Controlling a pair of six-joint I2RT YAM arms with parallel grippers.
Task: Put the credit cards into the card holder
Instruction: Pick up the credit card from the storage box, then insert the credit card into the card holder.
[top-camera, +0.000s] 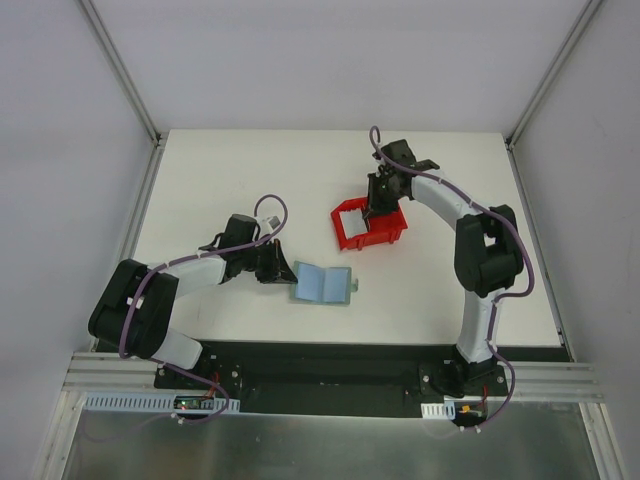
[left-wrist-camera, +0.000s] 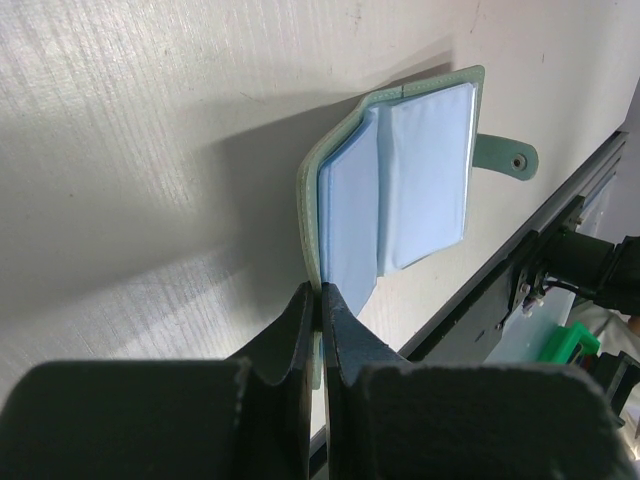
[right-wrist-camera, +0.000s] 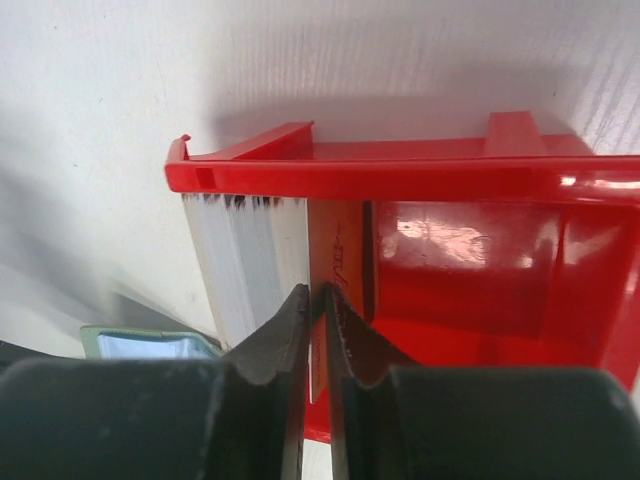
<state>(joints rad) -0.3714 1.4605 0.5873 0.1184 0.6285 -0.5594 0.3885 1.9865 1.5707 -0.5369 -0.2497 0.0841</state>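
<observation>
The card holder (top-camera: 324, 285) lies open near the table's front, pale blue inside up, snap tab to the right. My left gripper (top-camera: 277, 266) is shut on its grey-green left cover edge. In the left wrist view the wallet (left-wrist-camera: 400, 190) fans open just beyond my gripper (left-wrist-camera: 320, 296). My right gripper (top-camera: 377, 212) reaches into the red bin. In the right wrist view my gripper (right-wrist-camera: 318, 292) is closing on an orange-gold credit card (right-wrist-camera: 335, 245) standing on edge. Pale cards (right-wrist-camera: 245, 260) stand just left of it.
The red plastic bin (top-camera: 345, 236) sits mid-table to the right of centre; its rim (right-wrist-camera: 400, 175) crosses the right wrist view. A corner of the wallet (right-wrist-camera: 150, 345) shows at that view's lower left. The table's black front rail (left-wrist-camera: 520, 270) runs close in front of the wallet.
</observation>
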